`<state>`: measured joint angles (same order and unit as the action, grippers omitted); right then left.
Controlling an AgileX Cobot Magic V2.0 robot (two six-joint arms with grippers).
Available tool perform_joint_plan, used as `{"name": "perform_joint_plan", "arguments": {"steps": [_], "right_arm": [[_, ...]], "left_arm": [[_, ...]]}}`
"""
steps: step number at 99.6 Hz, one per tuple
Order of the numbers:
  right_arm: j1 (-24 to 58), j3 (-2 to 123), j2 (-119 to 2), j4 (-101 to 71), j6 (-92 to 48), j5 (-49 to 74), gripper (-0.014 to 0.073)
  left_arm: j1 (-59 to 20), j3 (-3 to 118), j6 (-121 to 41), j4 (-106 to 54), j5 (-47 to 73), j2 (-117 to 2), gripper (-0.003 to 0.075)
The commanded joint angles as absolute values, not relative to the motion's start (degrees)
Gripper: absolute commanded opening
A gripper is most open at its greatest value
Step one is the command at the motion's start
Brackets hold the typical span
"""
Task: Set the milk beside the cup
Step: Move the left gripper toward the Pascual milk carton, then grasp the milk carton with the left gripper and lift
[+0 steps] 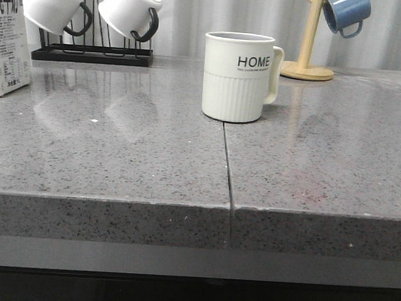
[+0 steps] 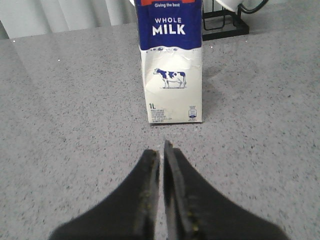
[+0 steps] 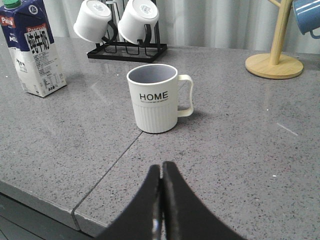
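Grey speckled stone desk [image 1: 117, 158], glossy, thin seam running front to back. Milk [image 1: 5, 37], tall white carton with dark blue band reading "WHOLE MILK", cow picture, "1L", stands upright at far left, well apart from the cup [image 1: 237, 77]. Black wire rack [image 1: 90, 52] with two plain white mugs behind. Wooden mug tree [image 1: 307, 61] with blue mug [image 1: 346, 12] back right. Cup cream-white, ribbed lower half, "HOME" in black, mid-desk by the seam. Left hand [image 2: 161, 159] pressed together, facing the milk; right hand [image 3: 161, 175] pressed together, facing the cup.
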<state>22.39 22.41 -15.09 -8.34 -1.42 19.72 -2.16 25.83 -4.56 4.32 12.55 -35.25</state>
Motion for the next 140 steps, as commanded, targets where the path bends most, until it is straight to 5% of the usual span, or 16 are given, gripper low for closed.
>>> {"name": "perform_joint_plan", "arguments": {"steps": [1,18,27,48,124,140], "right_arm": [[22.43,24.04,-15.45,-8.02,-1.64,15.60,-0.0036],[22.43,24.04,-15.45,-8.02,-1.64,15.60,-0.0036],[22.43,24.04,-15.45,-8.02,-1.64,15.60,-0.0036],[22.43,24.04,-15.45,-8.02,-1.64,15.60,-0.0036],[22.43,24.04,-15.45,-8.02,-1.64,15.60,-0.0036],[22.43,24.04,-15.45,-8.02,-1.64,15.60,-0.0036]], "left_arm": [[-2.05,28.17,-4.31,3.00,0.72,-40.10,0.0158],[-2.05,28.25,-4.31,-0.52,-11.09,-49.15,0.0594],[-2.05,29.76,-4.31,-2.15,-12.91,-53.85,0.0704],[-2.69,36.62,-4.09,-2.15,-15.50,-64.58,0.0650],[-5.08,52.59,-3.98,-2.15,-16.44,-82.87,0.0646],[-5.08,52.90,-3.98,-2.15,-16.44,-83.28,0.0564]]}}
